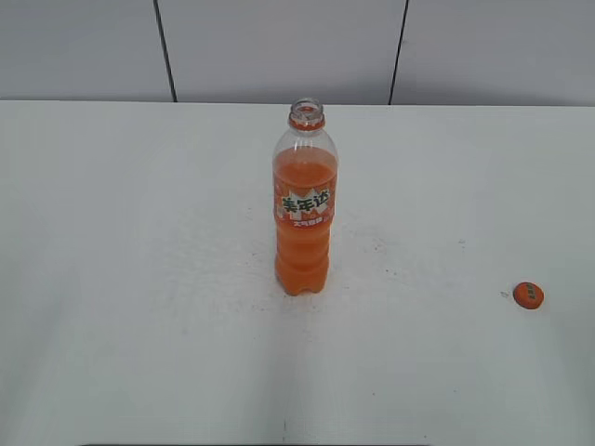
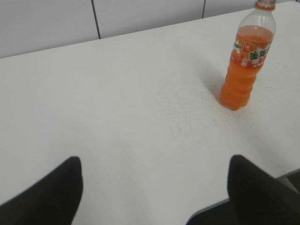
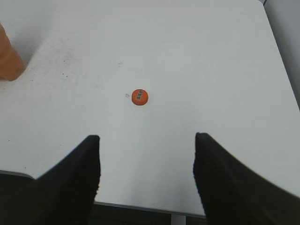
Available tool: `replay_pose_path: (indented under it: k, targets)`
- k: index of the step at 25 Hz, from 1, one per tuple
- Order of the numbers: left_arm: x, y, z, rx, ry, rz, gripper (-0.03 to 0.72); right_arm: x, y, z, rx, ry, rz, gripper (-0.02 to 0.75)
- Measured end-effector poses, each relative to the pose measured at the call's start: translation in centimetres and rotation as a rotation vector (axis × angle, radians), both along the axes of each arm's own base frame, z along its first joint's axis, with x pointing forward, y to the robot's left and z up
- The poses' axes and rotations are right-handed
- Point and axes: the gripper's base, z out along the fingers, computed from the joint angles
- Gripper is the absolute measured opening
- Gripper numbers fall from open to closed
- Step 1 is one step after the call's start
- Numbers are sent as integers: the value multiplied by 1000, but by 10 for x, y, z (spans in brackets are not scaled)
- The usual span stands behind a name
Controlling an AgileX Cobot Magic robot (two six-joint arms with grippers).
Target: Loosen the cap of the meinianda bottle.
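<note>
The meinianda bottle (image 1: 304,218) stands upright in the middle of the white table, its mouth open with no cap on it. It also shows in the left wrist view (image 2: 244,61) at the far right, and its base shows at the left edge of the right wrist view (image 3: 8,56). The orange cap (image 1: 528,295) lies flat on the table at the right, well apart from the bottle, and shows in the right wrist view (image 3: 139,97). My left gripper (image 2: 154,164) is open and empty over the table's near edge. My right gripper (image 3: 146,140) is open and empty, short of the cap. Neither gripper shows in the exterior view.
The white table (image 1: 139,279) runs back to a grey panelled wall (image 1: 279,46). The table's near edge shows in the right wrist view (image 3: 140,207) and its right edge (image 3: 281,61) is beyond the cap.
</note>
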Motion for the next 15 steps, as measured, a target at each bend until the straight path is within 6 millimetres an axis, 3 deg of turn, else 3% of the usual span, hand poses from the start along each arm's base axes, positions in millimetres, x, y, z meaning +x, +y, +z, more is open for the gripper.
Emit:
replay_pose_path:
  k: [15]
  targets:
    - [-7,-3,0,-13,-33,321,572,0,0,0,5,-1,2,473]
